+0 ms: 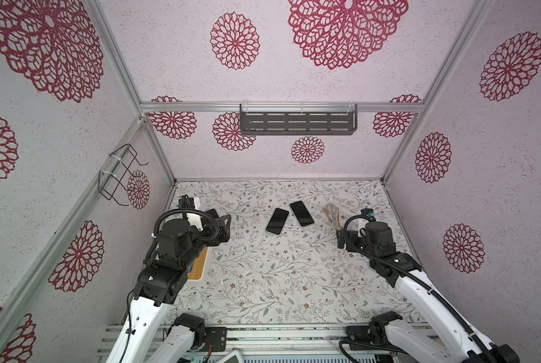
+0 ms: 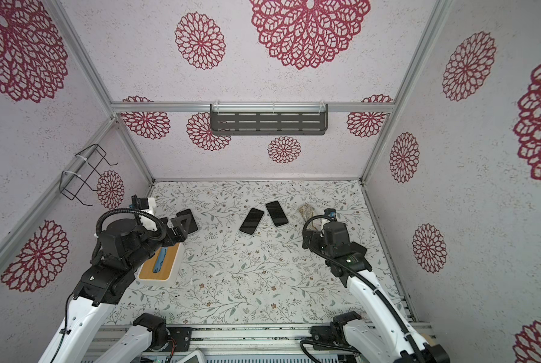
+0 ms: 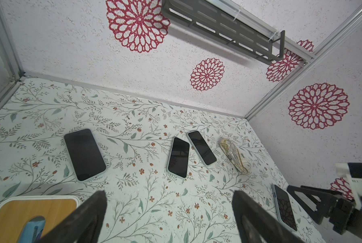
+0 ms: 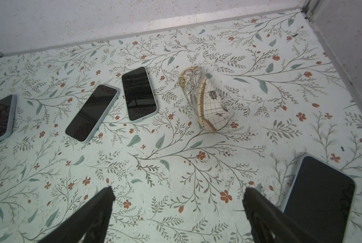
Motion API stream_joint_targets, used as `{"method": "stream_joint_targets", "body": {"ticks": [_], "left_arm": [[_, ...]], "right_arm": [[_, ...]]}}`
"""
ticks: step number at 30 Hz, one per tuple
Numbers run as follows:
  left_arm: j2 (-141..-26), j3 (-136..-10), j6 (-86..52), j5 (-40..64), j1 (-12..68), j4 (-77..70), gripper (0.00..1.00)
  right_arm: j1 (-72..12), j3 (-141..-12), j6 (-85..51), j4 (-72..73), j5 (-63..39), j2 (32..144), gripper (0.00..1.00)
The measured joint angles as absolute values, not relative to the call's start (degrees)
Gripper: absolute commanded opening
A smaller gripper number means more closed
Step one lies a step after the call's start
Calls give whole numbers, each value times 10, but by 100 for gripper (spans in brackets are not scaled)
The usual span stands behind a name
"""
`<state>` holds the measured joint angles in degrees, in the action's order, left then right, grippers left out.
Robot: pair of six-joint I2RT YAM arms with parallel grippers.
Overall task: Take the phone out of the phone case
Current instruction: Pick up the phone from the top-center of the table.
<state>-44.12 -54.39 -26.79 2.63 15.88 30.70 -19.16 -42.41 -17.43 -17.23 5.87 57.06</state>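
Near the far edge of the worktop (image 1: 262,283) two cased phones (image 1: 277,221) lie screen-up just beside each other, and your left gripper (image 3: 168,194) and right gripper (image 4: 179,190) both hang spread, empty.

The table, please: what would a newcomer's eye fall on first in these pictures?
Two dark-screened phones lie side by side toward the back of the table, a map-print case to their right. The left end effector and right end effector hover open and empty, each near another phone.
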Motion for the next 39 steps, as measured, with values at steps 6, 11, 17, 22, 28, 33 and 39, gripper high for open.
{"method": "stream_joint_targets", "body": {"ticks": [6, 11, 17, 22, 28, 33, 39], "left_arm": [[-447, -522, -269, 48, 159, 311, 97], [-446, -506, -271, 55, 159, 313, 97], [-435, -506, -272, 56, 159, 312, 97], [-430, -503, -275, 56, 158, 312, 97], [-430, -499, -277, 56, 152, 312, 97], [-430, -497, -281, 65, 138, 308, 97], [-430, -490, -288, 77, 121, 305, 97]], "right_arm": [[-229, -517, -156, -179, 56, 736, 99], [-244, -602, -135, -180, 48, 869, 99], [-256, -700, -115, -181, 36, 1001, 99], [-264, -771, -101, -187, 32, 1087, 99], [-267, -824, -90, -199, 32, 1145, 99], [-267, -858, -81, -209, 33, 1177, 99], [-267, -888, -70, -215, 34, 1212, 99]]}}
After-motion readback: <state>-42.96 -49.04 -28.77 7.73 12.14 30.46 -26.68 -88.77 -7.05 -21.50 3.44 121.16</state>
